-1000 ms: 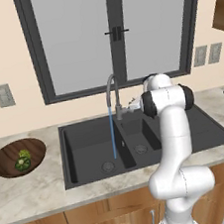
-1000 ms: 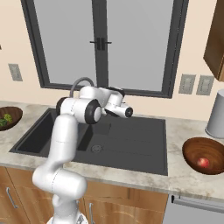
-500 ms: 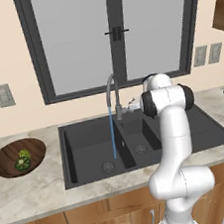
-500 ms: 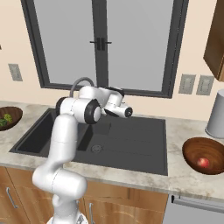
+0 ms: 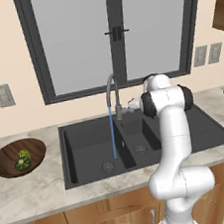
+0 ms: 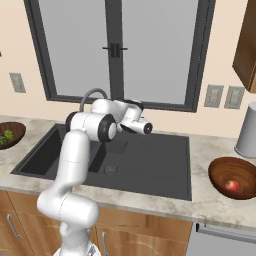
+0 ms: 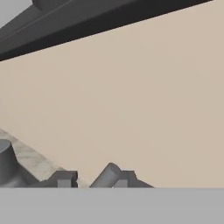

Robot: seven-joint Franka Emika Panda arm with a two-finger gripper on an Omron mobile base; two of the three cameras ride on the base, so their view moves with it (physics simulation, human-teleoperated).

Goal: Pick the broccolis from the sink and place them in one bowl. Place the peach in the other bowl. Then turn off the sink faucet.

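Desk (image 5: 34, 191) of pale marble runs along the wall under a big dark-framed window (image 5: 111, 34) and carries everything. Set into it is the black sink (image 5: 88, 147) with two basins and round grey drains. The white arm (image 5: 173, 141) rises in front of the sink and bends back toward the wall. The grey sink faucet (image 5: 113, 96) stands behind the divider between the basins, and a thin blue stream of water (image 5: 112, 134) falls from its spout into the left basin, so it is not yet turned off.

One brown wooden bowl (image 5: 5, 160) sits on the desk to the left of the sink; the two green broccolis (image 5: 22, 160) lie inside it, close together. The other bowl (image 6: 235, 172) stands on the desk to the right of the sink, and the red-orange peach (image 6: 231, 185) lies in it.

The gripper (image 7: 92, 178) is at the faucet base, near the wall. In the hand view its two dark finger tips are close together with the small grey lever handle (image 7: 106, 175) between them, so it seems to pinch the lever, though I cannot tell if both tips really touch it.
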